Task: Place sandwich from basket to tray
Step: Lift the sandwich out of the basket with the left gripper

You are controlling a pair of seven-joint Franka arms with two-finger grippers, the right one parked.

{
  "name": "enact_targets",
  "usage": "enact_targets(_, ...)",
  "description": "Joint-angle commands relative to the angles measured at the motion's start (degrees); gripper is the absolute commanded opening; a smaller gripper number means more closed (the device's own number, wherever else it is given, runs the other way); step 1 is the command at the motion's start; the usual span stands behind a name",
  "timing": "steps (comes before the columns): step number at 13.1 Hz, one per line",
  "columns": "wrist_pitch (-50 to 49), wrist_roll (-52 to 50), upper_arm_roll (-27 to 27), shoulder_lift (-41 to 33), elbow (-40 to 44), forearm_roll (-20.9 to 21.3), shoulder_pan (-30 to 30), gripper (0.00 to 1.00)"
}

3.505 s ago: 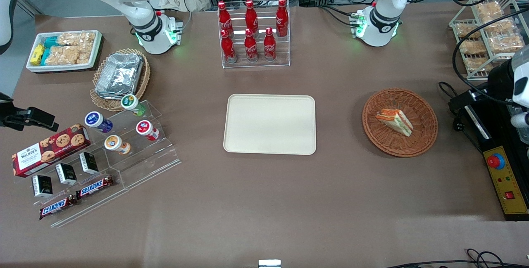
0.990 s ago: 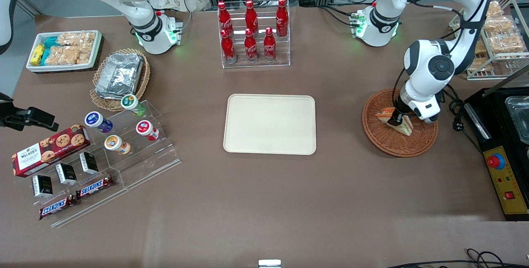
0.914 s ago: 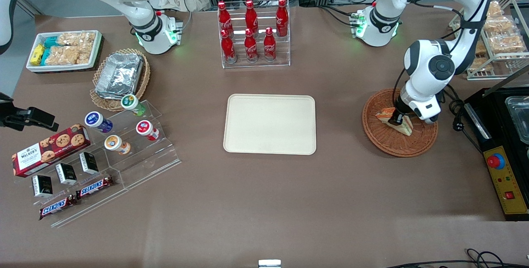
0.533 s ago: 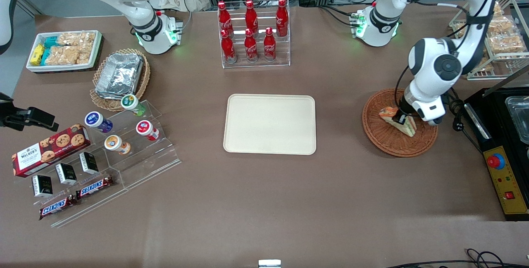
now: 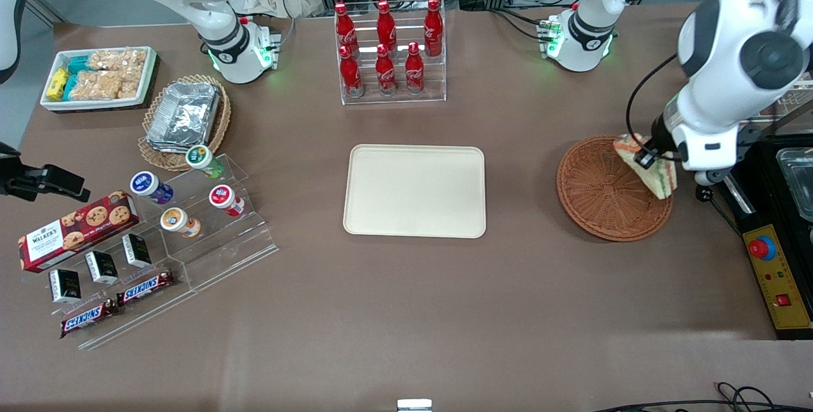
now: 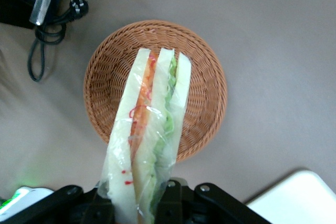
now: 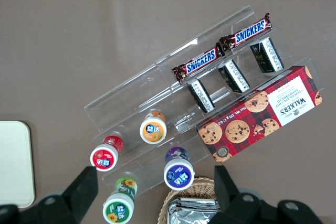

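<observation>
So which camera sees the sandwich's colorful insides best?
The left wrist view: the sandwich fills it, layers facing the camera, held by the tool above the basket. The front view shows it small and partly hidden. The right wrist view misses it.

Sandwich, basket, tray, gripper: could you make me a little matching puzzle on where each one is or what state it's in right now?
Things:
1. sandwich
2. basket
3. tray
4. gripper

States:
A. bare, in the middle of the table
B. shut on the wrapped wedge, above the wicker rim
C. lifted in the air, clear of the weave
D. on the table with nothing in it

Pairs: 1-C, 2-D, 3-A, 4-B
</observation>
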Motion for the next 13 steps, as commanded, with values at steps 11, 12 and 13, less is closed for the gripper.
enact_targets(11, 4.35, 14.94, -21.57, 5.76, 5.17, -4.95, -0.72, 0.0)
enact_targets(12, 8.65, 11.35, -22.9, 7.61, 3.77, -3.89, -1.51, 0.0)
enact_targets(13, 12.43, 8.7, -23.0, 9.11, 2.27, -1.97, -2.91, 0.0)
